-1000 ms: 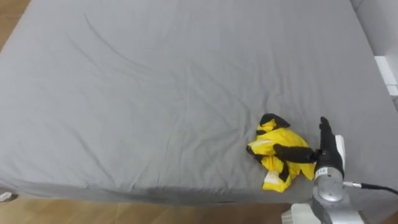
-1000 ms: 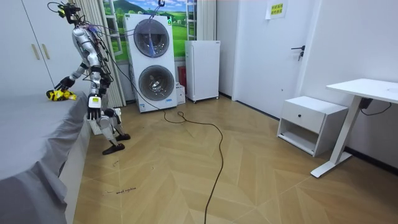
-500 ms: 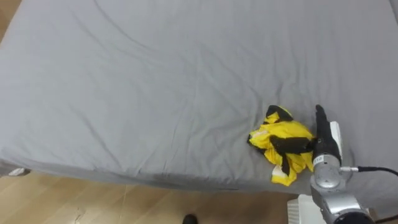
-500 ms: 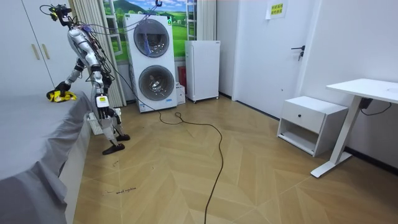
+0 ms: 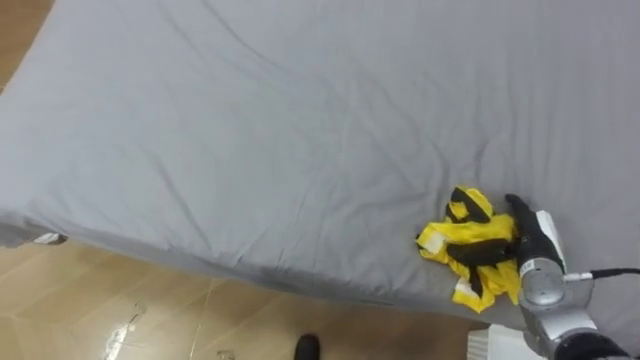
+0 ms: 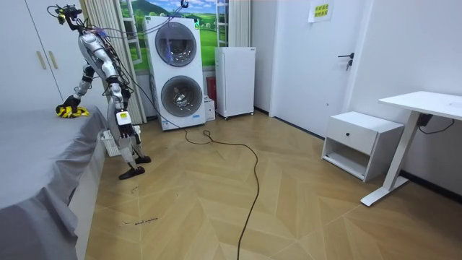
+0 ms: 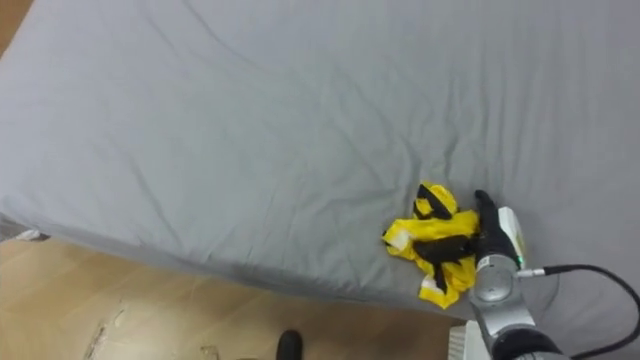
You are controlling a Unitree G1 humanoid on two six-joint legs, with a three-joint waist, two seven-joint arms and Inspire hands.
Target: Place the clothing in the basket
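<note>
A crumpled yellow and black garment (image 5: 470, 245) lies on the grey bed (image 5: 250, 130), close to its near edge at the right. My right hand (image 5: 519, 222) rests at the garment's right side, its thumb curled over the cloth and starting to close on it. The garment (image 6: 69, 110) also shows at the bed's edge in the room view, where I stand bent toward it with my right arm stretched out. My left hand (image 6: 126, 130) hangs at my side. A white slatted basket (image 6: 108, 143) stands on the floor against the bed, and its corner (image 5: 490, 344) shows below my right arm.
The grey sheet has shallow creases and hangs over the bed's near edge (image 5: 200, 265) to the wooden floor (image 5: 150, 320). Stacked washing machines (image 6: 173, 72), a white fridge (image 6: 234, 81), a low cabinet (image 6: 361, 144) and a desk (image 6: 426, 108) stand farther off.
The eye view has shifted and now takes in more floor. My right hand has come down onto the garment. In the room view my body leans further over the bed and my left arm has swung right.
</note>
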